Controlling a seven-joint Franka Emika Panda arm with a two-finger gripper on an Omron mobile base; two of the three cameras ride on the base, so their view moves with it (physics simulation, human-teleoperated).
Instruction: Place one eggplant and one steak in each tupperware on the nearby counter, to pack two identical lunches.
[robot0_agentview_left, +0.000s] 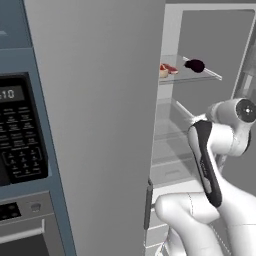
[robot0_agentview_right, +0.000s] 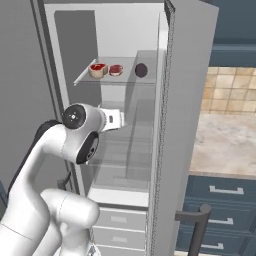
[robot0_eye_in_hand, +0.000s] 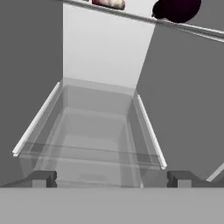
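Note:
Inside the open fridge, a glass shelf (robot0_agentview_right: 115, 77) carries two red steaks, one (robot0_agentview_right: 98, 69) on the left and another (robot0_agentview_right: 116, 69) beside it, with a dark eggplant (robot0_agentview_right: 141, 70) to their right. The left base view has the steak (robot0_agentview_left: 168, 69) and eggplant (robot0_agentview_left: 194, 65) on that shelf too. My gripper (robot0_eye_in_hand: 112, 179) is open and holds nothing. It points into the fridge below that shelf, so the eggplant (robot0_eye_in_hand: 177, 8) and a steak (robot0_eye_in_hand: 108, 3) sit at the top edge of the hand view. The beige counter (robot0_agentview_right: 225, 145) lies to the right. The tupperware is out of view.
The fridge door (robot0_agentview_right: 185, 100) stands open between the fridge and the counter. A clear bin (robot0_eye_in_hand: 96, 131) lies ahead of the fingers. A microwave panel (robot0_agentview_left: 20, 130) is at the left. Blue drawers (robot0_agentview_right: 220, 200) sit under the counter.

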